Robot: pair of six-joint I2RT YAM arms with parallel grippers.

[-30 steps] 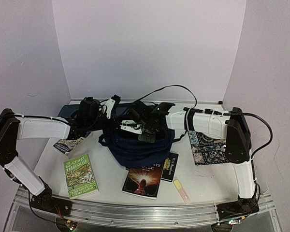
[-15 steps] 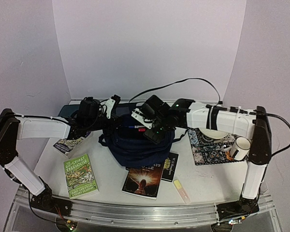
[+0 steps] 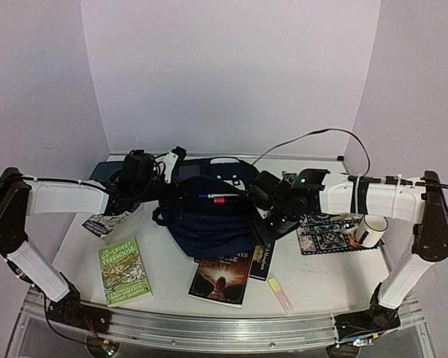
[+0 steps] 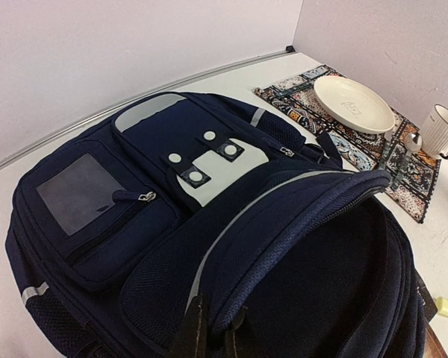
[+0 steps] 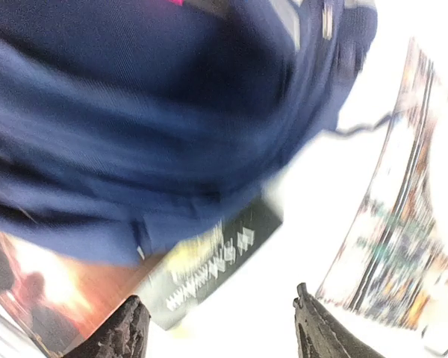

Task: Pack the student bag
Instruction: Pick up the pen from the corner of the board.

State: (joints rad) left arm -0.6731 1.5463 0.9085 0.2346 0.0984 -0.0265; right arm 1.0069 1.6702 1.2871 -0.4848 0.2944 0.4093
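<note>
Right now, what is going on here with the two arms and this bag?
The left gripper pinches the rim of the student bag's open top. The right gripper is open and empty, beside the bag above a black book. A green book, an orange-covered book and a yellow highlighter lie on the table, not yet packed.

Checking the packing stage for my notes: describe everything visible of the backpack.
The backpack is dark navy fabric with thin pale stripes, a white front patch with white snaps, a zipped pocket and mesh sides. It sits mid-table, its main compartment unzipped and gaping. The left gripper pinches the opening's rim, holding it up. Its near edge overlaps two books.
</note>
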